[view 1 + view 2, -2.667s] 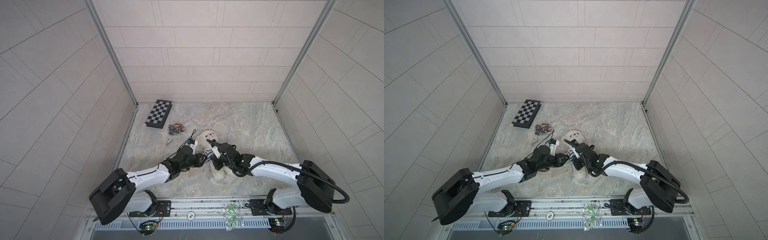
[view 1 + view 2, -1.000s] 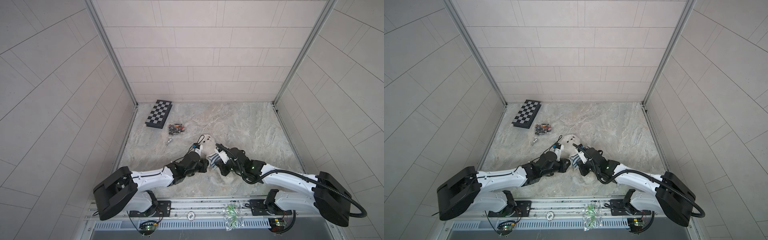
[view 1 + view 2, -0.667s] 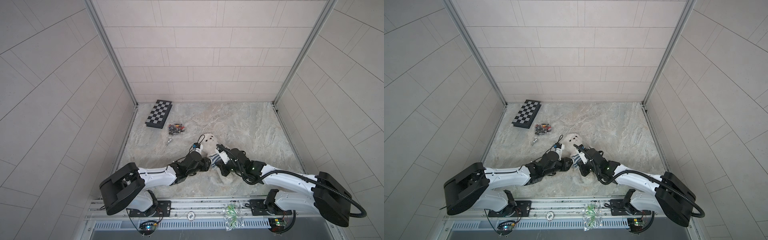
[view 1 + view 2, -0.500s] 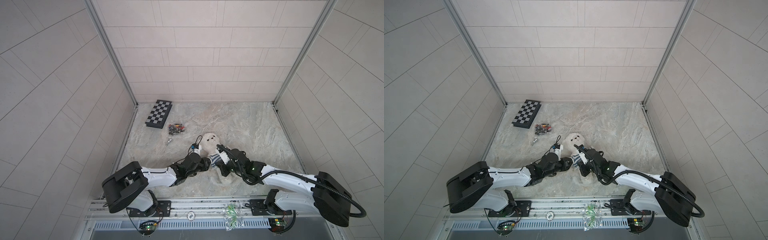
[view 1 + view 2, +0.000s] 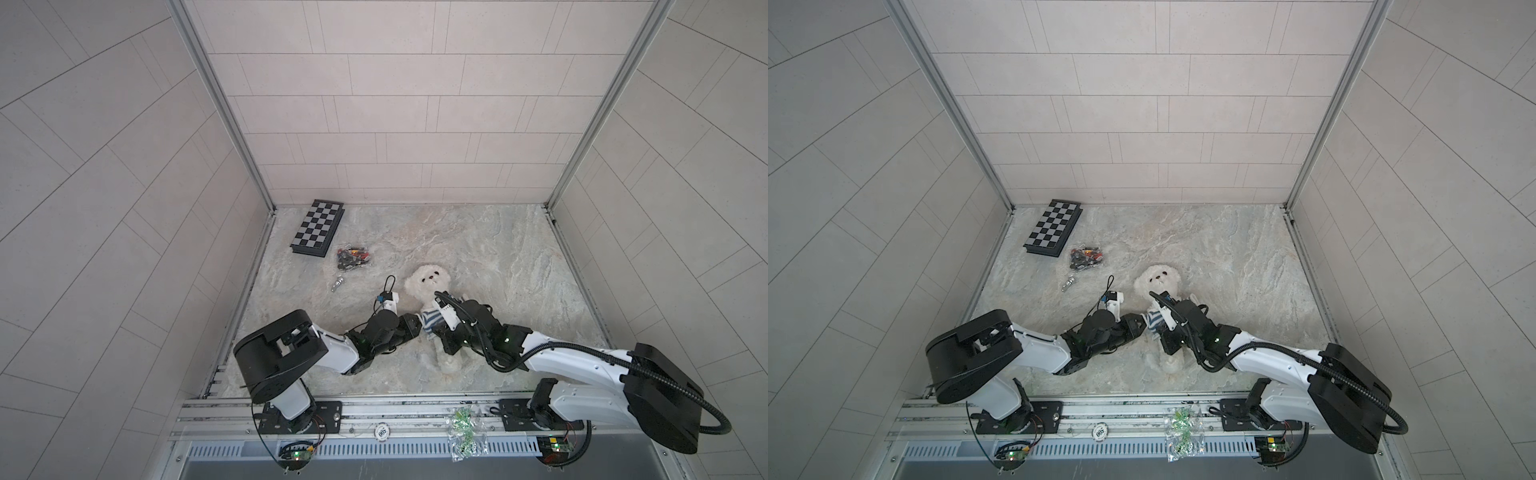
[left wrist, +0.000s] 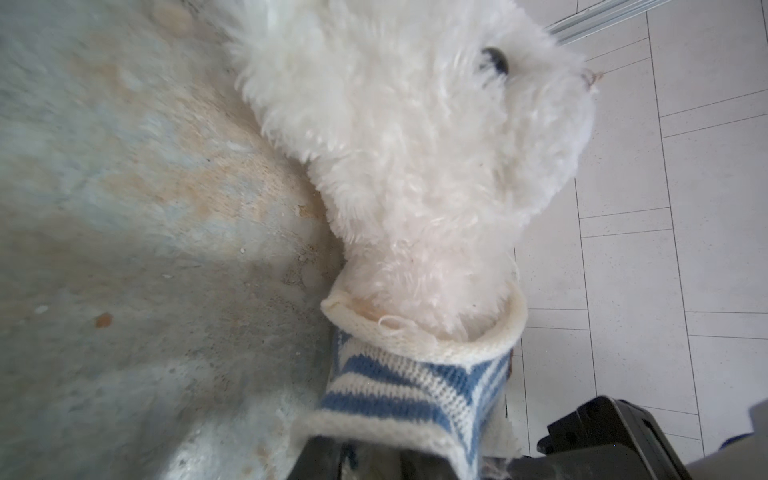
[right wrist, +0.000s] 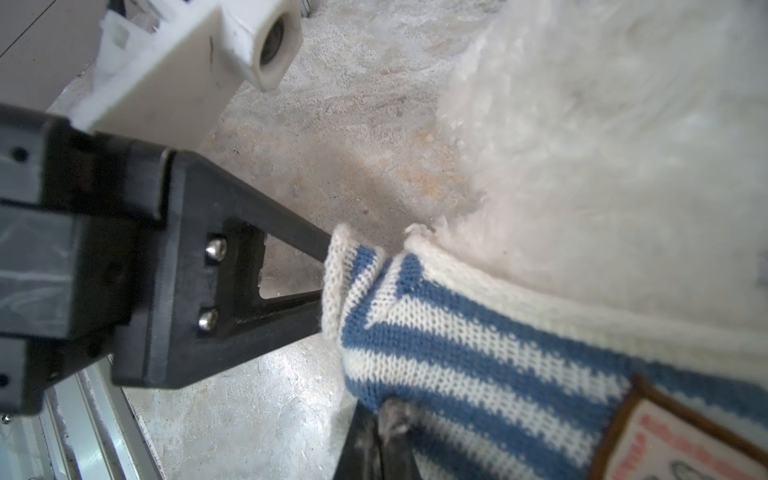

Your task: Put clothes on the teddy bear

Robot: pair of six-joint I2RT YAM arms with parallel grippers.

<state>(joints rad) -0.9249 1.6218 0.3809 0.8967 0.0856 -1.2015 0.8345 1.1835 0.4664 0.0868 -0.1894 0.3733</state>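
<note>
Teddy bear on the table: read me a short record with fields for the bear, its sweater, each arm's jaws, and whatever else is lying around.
bear: white plush teddy bear, face up on the marbled table, head toward the back wall
clothing: blue-and-white striped sweater, collar around the neck, head out
left gripper: at the sweater's edge, jaws hidden by knit, state unclear
right gripper: jaws shut on the sweater's knit
other items: chessboard, pile of small dark pieces, small metal piece
</note>
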